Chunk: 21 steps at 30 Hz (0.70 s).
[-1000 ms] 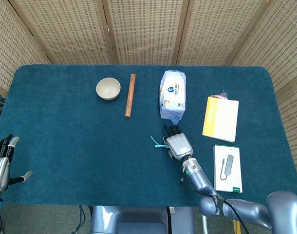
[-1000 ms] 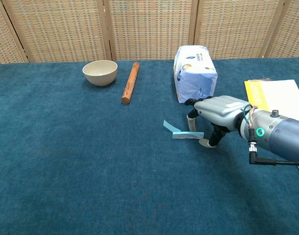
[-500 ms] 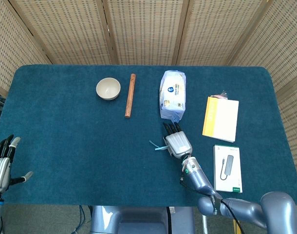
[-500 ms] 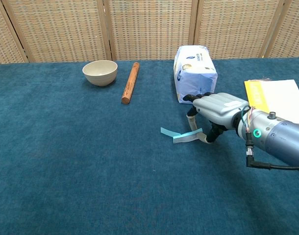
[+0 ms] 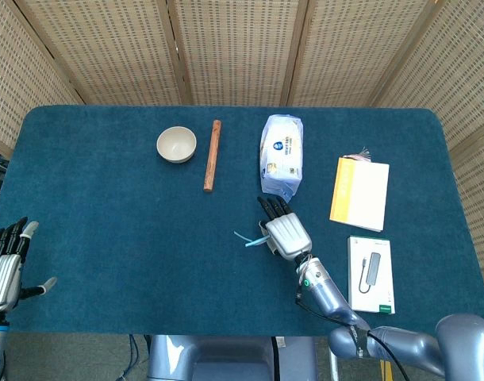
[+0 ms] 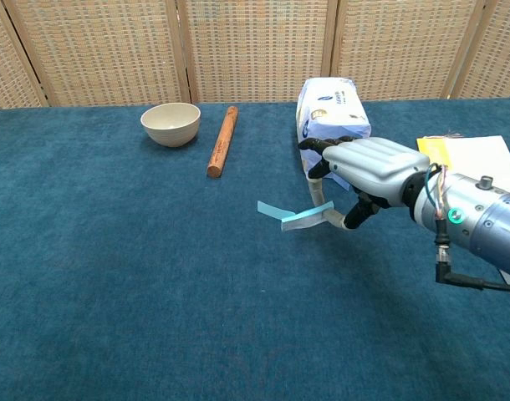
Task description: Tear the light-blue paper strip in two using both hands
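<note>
Left hand sits at the near left corner of the table, seen only in the head view; fingers apart and straight, thumb out to the side, nothing in it.

Right hand is near the table's middle, back of the hand up, arm reaching in from the near right. It pinches one end of the strip between thumb and a finger; the other fingers curl forward and down. The strip sticks out toward the left hand's side, bent, its free end clear of the cloth in the chest view. It is in one piece.

Right of the arm, near the edge, lies a boxed adapter. Farther back on that side lies a yellow-edged booklet.

Just behind the right hand stands a tissue pack, fingertips close to its near end. Left of the pack lies a wooden stick, then a bowl. A wicker screen backs the table.
</note>
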Motion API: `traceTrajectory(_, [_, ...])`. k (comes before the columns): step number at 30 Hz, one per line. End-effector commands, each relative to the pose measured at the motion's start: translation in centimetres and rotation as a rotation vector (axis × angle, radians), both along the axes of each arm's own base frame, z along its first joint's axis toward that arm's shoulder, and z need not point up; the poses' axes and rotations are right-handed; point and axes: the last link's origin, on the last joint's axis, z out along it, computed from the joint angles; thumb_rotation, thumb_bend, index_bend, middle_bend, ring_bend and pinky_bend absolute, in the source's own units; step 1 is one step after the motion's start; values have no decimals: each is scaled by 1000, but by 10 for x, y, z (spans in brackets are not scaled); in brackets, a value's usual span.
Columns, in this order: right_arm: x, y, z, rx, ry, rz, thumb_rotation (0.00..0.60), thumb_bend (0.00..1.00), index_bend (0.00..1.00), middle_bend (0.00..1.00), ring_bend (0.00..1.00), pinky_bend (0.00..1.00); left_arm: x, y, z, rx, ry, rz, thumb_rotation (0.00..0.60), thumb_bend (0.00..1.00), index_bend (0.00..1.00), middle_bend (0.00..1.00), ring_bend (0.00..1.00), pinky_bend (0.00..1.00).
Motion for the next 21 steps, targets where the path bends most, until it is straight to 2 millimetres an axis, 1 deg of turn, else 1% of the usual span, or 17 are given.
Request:
traceTrajectory(1, [7, 3, 11, -12, -31, 37, 600, 543, 611, 0, 0, 0, 5, 16, -2, 7, 20, -66, 600, 0, 0, 17, 24, 26])
traceTrajectory(2, [11, 3, 15, -20, -36, 56, 600, 543, 612, 0, 0, 0, 9, 26, -4, 9, 33, -105, 600, 0, 0, 38, 48, 46])
traceTrajectory(3, [14, 3, 18, -26, -39, 69, 600, 543, 613, 0, 0, 0, 13, 35, -6, 10, 42, -142, 600, 0, 0, 110, 127, 109])
traceTrajectory(4, [17, 3, 21, -32, -40, 83, 600, 543, 613, 0, 0, 0, 20, 46, -8, 10, 52, -196, 600, 0, 0, 220, 253, 200])
traceTrajectory(5, [18, 3, 23, -36, -39, 88, 600, 543, 613, 0, 0, 0, 24, 53, -9, 9, 59, -226, 600, 0, 2, 299, 342, 266])
traceTrajectory(6, [22, 1, 26, -44, -36, 99, 600, 543, 613, 0, 0, 0, 34, 71, -14, 0, 78, -307, 600, 0, 18, 407, 467, 366])
traceTrajectory(7, [26, 0, 29, -49, -34, 103, 600, 543, 613, 0, 0, 0, 42, 86, -19, -9, 95, -376, 600, 0, 50, 496, 567, 451])
traceTrajectory(8, [28, -2, 30, -53, -31, 102, 600, 543, 613, 0, 0, 0, 49, 98, -22, -16, 110, -431, 600, 0, 79, 544, 616, 498])
traceTrajectory(9, [29, -3, 30, -55, -28, 100, 600, 543, 613, 0, 0, 0, 53, 105, -24, -19, 122, -469, 600, 0, 129, 607, 676, 562])
traceTrajectory(10, [30, -4, 31, -59, -23, 97, 600, 543, 613, 0, 0, 0, 64, 118, -29, -29, 151, -544, 600, 0, 175, 661, 725, 620])
traceTrajectory(11, [32, -5, 31, -60, -19, 95, 600, 543, 613, 0, 0, 0, 71, 129, -34, -37, 165, -595, 600, 0, 204, 695, 756, 663])
traceTrajectory(13, [35, -7, 31, -66, -10, 95, 600, 543, 614, 0, 0, 0, 88, 145, -44, -49, 169, -682, 600, 0, 273, 774, 837, 792])
traceTrajectory(14, [36, -8, 31, -69, -5, 95, 600, 546, 615, 0, 0, 0, 94, 150, -49, -51, 168, -711, 600, 0, 294, 802, 880, 863])
traceTrajectory(16, [39, -9, 31, -75, 2, 95, 600, 551, 616, 0, 0, 0, 105, 160, -60, -76, 172, -745, 600, 0, 316, 833, 935, 953])
traceTrajectory(18, [42, -11, 31, -79, 6, 93, 600, 554, 616, 0, 0, 0, 116, 168, -73, -115, 186, -753, 600, 0, 345, 853, 957, 987])
traceTrajectory(21, [47, -12, 31, -82, 8, 81, 600, 555, 616, 0, 0, 0, 130, 177, -89, -165, 186, -751, 600, 4, 377, 870, 968, 1000])
